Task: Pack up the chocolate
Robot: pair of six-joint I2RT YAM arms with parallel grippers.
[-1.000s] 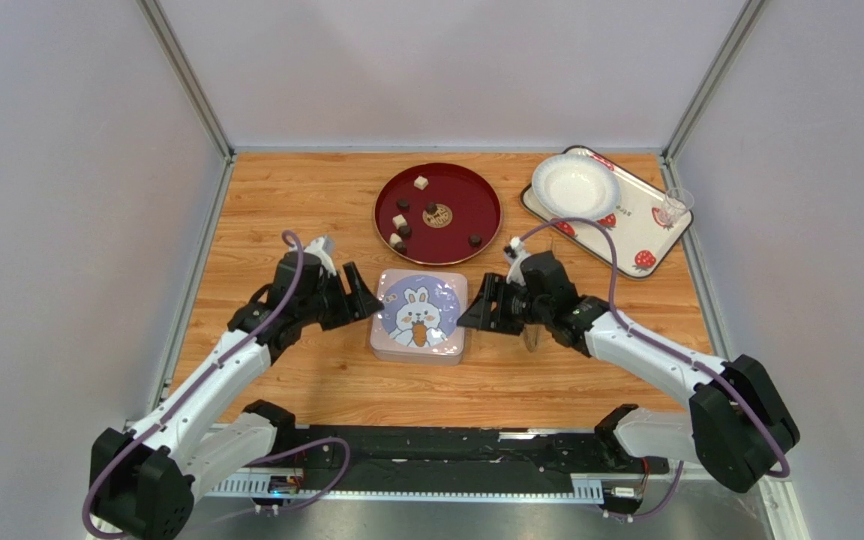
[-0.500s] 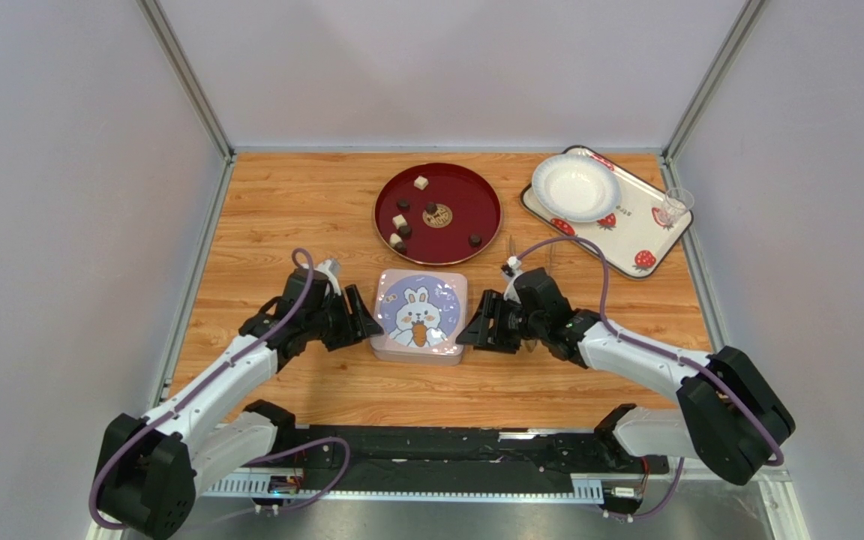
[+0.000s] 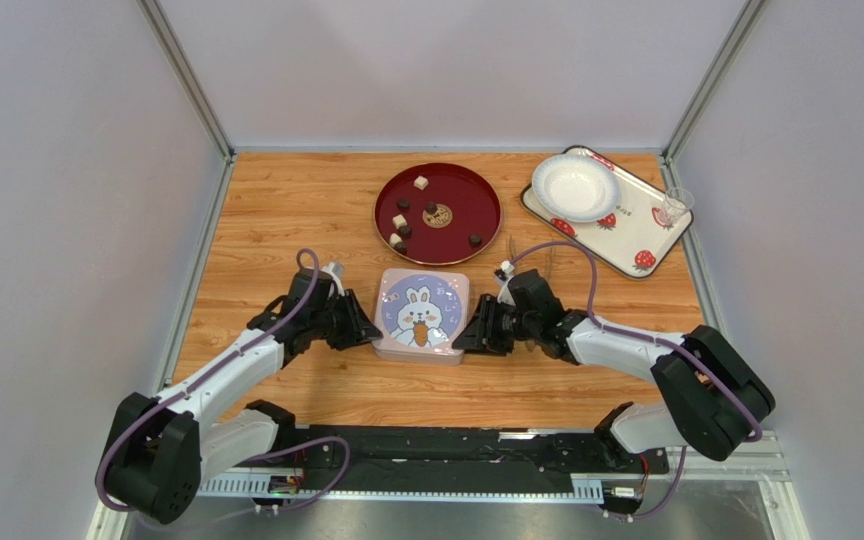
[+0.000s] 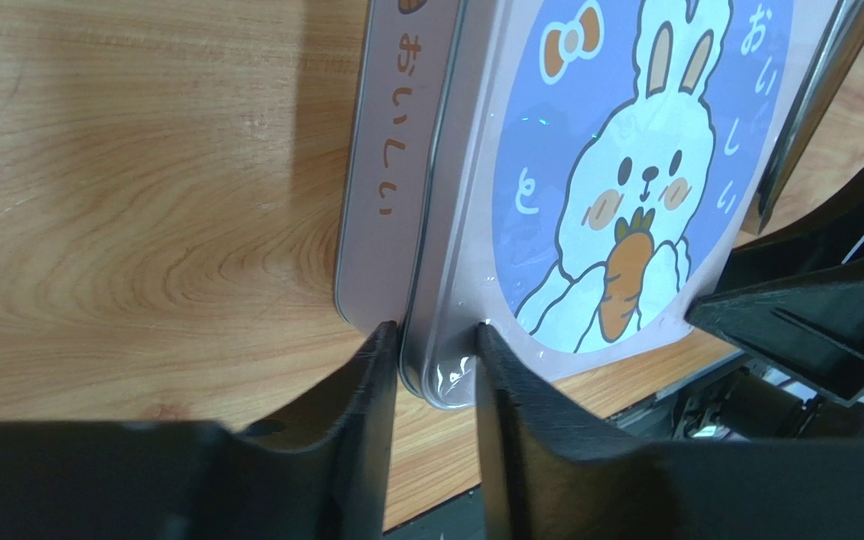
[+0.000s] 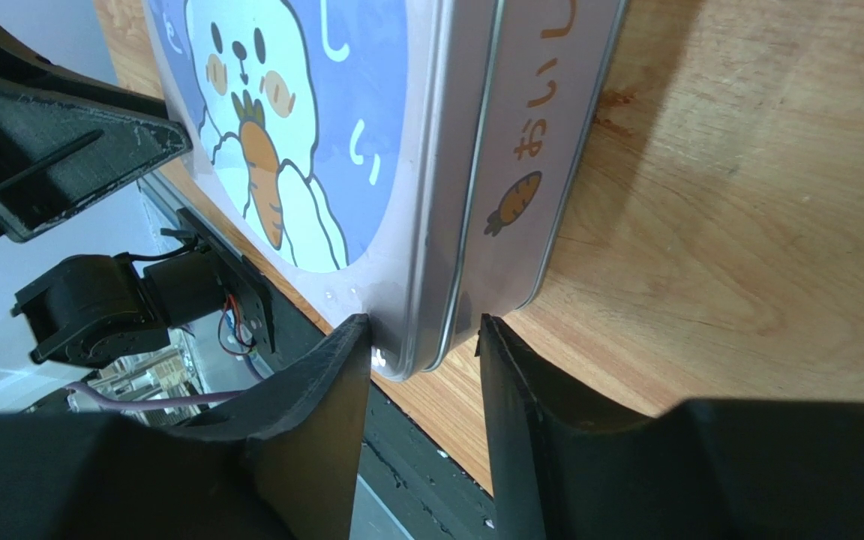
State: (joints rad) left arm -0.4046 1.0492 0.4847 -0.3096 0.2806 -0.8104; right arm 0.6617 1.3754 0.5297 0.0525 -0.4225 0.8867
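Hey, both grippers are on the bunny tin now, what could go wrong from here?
1. The right gripper seems to straddle lid and base together, so a lift may raise both instead of opening them.
2. The left gripper pinches only the lid's thin rim near a corner; it could slip off or tilt the lid.

tin [image 3: 420, 315] mid table [image 3: 290, 203], between left claw [image 3: 371, 334] and right claw [image 3: 461, 341]; plate [image 3: 461, 194] with chocolate [image 3: 402, 224] behind it, tray [image 3: 639, 231] back right
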